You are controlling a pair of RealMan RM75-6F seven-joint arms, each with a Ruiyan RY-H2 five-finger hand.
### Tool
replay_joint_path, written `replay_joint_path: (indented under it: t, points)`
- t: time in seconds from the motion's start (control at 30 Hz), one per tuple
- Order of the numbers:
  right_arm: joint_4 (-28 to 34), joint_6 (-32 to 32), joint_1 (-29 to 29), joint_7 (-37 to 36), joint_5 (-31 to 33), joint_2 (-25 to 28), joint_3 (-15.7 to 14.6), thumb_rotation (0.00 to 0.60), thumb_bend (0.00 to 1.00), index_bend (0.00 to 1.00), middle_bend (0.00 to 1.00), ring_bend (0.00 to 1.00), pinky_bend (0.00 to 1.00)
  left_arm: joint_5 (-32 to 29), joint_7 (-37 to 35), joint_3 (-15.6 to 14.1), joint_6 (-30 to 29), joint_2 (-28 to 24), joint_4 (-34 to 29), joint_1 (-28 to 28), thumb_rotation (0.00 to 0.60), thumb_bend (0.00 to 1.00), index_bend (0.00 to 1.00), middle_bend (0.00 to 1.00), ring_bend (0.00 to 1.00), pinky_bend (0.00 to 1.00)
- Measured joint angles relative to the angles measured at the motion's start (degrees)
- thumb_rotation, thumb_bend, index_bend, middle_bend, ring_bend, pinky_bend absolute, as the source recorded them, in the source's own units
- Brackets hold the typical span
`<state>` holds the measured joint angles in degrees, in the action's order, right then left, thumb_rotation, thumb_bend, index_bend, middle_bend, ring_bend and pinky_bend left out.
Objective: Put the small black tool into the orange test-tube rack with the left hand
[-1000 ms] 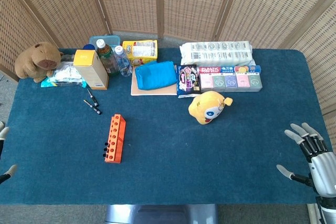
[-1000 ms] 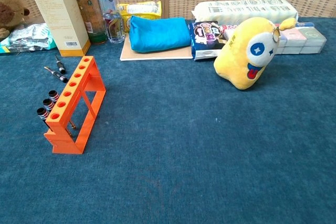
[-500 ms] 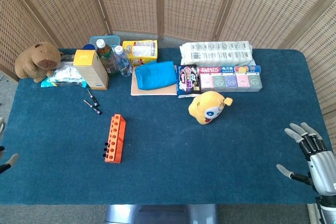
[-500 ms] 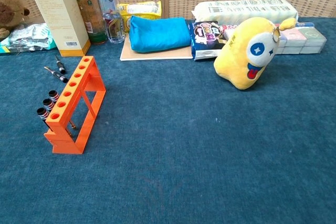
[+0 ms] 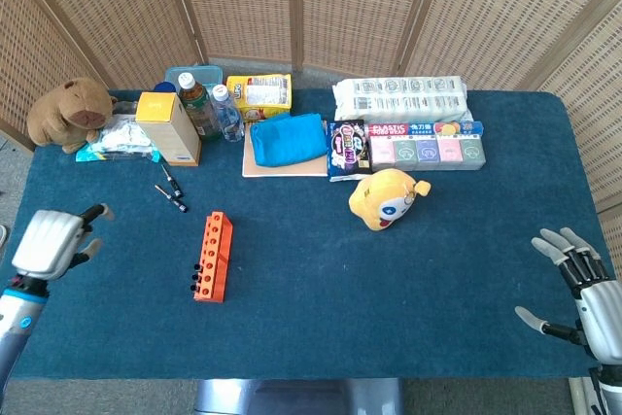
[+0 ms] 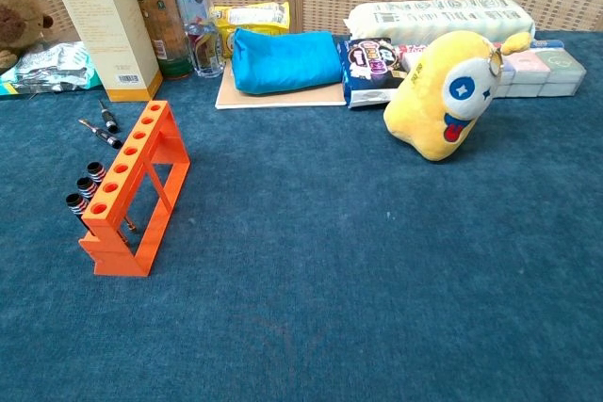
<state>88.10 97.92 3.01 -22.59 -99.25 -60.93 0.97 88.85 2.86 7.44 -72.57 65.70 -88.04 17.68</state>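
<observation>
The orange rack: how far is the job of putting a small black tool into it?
Done: three black tools already stand along the orange rack. In hand: nothing; the left hand is over the table's left edge, holding nothing. Left: two small black tools lie on the cloth beyond the rack, waiting to be picked and placed.

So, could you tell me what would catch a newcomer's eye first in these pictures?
Probably the orange test-tube rack, standing alone on the open blue cloth left of centre, with small black tools lying just beyond it. Next comes the yellow plush toy near the middle, in front of the row of boxes and bottles. The left hand hovers at the table's left edge, holding nothing.
</observation>
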Motion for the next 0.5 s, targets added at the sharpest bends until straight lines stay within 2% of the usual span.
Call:
replay_joint_path:
  t: [0.27, 0.5]
  points:
    - [0.40, -1.13, 0.23, 0.44, 0.50, 0.23, -0.12, 0.594, 0.00, 0.14, 0.12, 0.05, 0.06, -4.40, 7.04, 0.96, 11.15, 4.80, 6.16, 7.12, 0.600, 0.29, 0.44, 1.00, 1.00, 1.00]
    - [0.53, -1.91, 0.50, 0.29, 1.29, 0.41, 0.05, 0.596, 0.00, 0.13, 0.12, 0.05, 0.06, -8.67, 10.37, 1.97, 15.95, 12.13, 14.85, 12.10, 0.600, 0.33, 0.44, 1.00, 1.00, 1.00]
